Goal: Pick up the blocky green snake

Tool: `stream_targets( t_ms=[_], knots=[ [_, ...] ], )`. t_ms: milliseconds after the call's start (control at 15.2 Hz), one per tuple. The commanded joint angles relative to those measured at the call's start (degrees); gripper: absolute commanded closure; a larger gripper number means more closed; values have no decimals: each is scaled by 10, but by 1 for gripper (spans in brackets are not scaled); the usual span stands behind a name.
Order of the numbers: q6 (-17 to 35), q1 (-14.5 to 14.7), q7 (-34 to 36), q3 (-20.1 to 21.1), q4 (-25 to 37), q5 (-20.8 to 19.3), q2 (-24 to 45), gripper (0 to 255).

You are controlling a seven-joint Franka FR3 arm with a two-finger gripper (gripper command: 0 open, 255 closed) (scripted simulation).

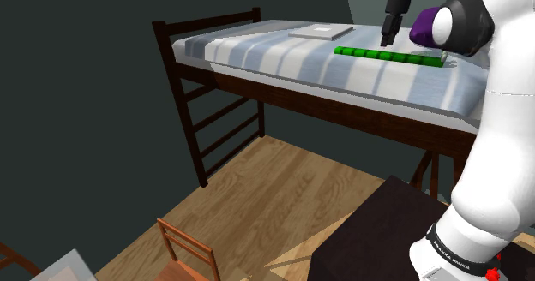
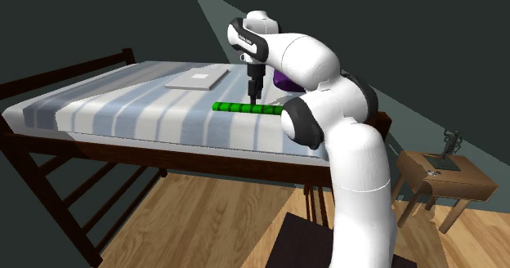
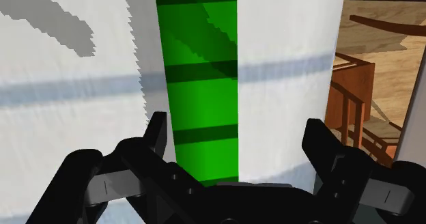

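The blocky green snake (image 1: 390,56) (image 2: 249,109) lies stretched out straight on the striped blue-and-white bed (image 1: 283,61), near the mattress edge that faces the arm. My black gripper (image 1: 386,41) (image 2: 255,97) points down just above the snake's middle part. In the wrist view the gripper (image 3: 237,128) is open. The green segmented body (image 3: 201,86) runs lengthwise between the two fingers, closer to one finger (image 3: 158,130) than to the other. Neither finger appears to touch it.
A purple object (image 1: 422,26) (image 2: 284,80) sits on the bed just behind the snake, by my arm. A flat white slab (image 1: 320,32) (image 2: 196,80) lies further back. The bed stands high on a dark frame over wooden floor, with a chair (image 1: 184,249) and a small wooden table (image 2: 441,172).
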Motion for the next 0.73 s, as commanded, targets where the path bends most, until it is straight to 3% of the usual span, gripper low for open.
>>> stream_targets(
  t_ms=[0,462,594,660],
  knots=[
    [-24,-29,-19,1,62,23,45,0],
    [53,-1,-18,1,-45,3,12,0],
    [53,-1,-18,1,-45,3,12,0],
    [51,-2,-18,1,-42,4,14,255]
  ],
)
